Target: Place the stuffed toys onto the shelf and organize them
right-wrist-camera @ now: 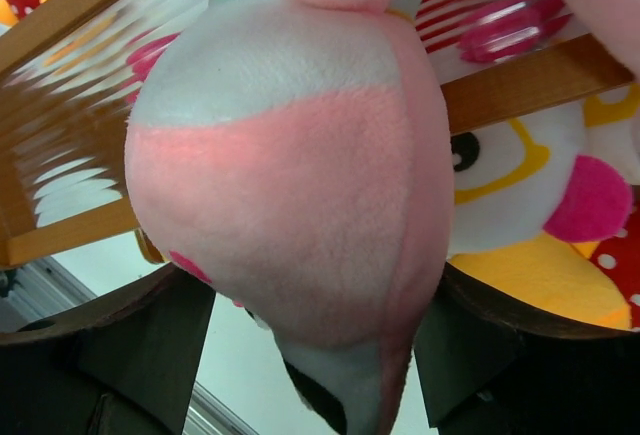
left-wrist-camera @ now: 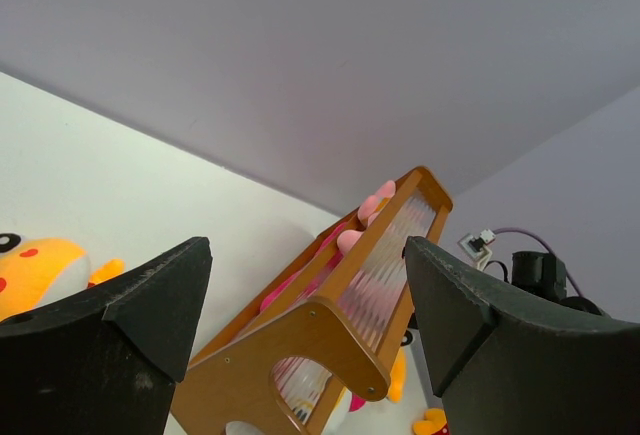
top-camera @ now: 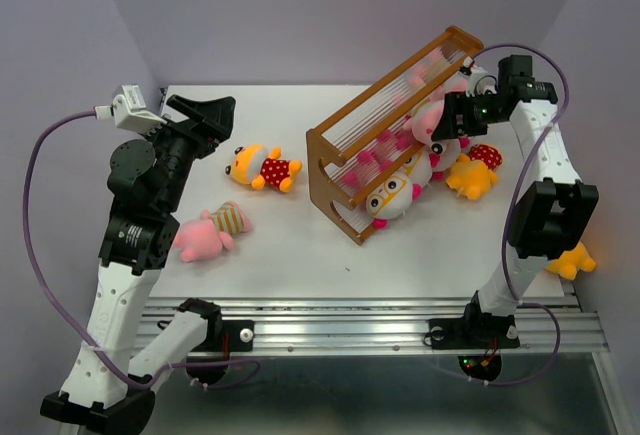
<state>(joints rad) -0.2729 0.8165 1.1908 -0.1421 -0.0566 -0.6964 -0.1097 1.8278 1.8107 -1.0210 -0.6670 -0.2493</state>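
Right wrist view: the right gripper (right-wrist-camera: 315,315) is clamped on a pink-and-white toy (right-wrist-camera: 290,175). Its plump body fills the space between the two dark fingers (right-wrist-camera: 110,355) and bulges above them. Just beyond the toy are the clear rods and orange-brown rails of the shelf (right-wrist-camera: 70,15). Past the rails, ahead and to the gripper's right, a white-faced toy (right-wrist-camera: 500,195) with yellow glasses lies pressed against yellow-orange plush.

Left wrist view: the left gripper (left-wrist-camera: 308,265) has its fingers spread wide with nothing between them. Ahead of it, well apart, stands the shelf's curved end panel, with pink ears poking over the top rail. Off to the gripper's left, a yellow toy (left-wrist-camera: 35,270) lies on the white table (left-wrist-camera: 120,175).

Top external view: the left gripper hangs above the table, with the yellow toy in red polka-dot clothing between it and the shelf. A pink toy (top-camera: 205,237) in a striped shirt lies nearer the left arm's base. The right gripper holds its toy right up against the shelf, which sits diagonally across the table with several toys in and behind it.
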